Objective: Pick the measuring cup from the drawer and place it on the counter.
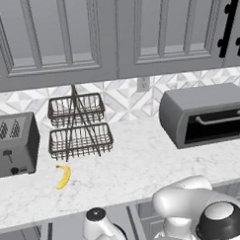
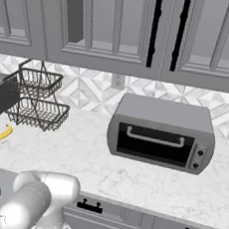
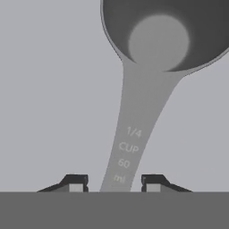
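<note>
The small dark grey metal measuring cup [image 3: 152, 67] lies flat on the plain grey floor of the drawer [image 3: 49, 98], seen from straight above in the hand view. Its round bowl sits at the far end from the claw, and its long thin handle, stamped "1/4 CUP 60 ml", runs back toward the two-finger gripper [image 3: 114, 181]. The end of the handle passes right between the two dark fingertips [image 3: 76, 181], one on each side. The jaws stand apart, wider than the handle, with a sliver of drawer floor showing between each tip and the metal, so nothing is gripped yet.

Above, in the base views, the long white marble-look counter [image 1: 143, 165] stretches under the grey panelled cabinet doors [image 1: 54, 36]. A yellow banana [image 1: 63, 176] lies near its front edge, just in front of a two-tier black wire basket stand [image 1: 78, 125] and beside a grey toaster [image 1: 13, 144]. Further right sits a grey toaster oven with a dark glass door [image 2: 160, 134], well apart from the banana.
</note>
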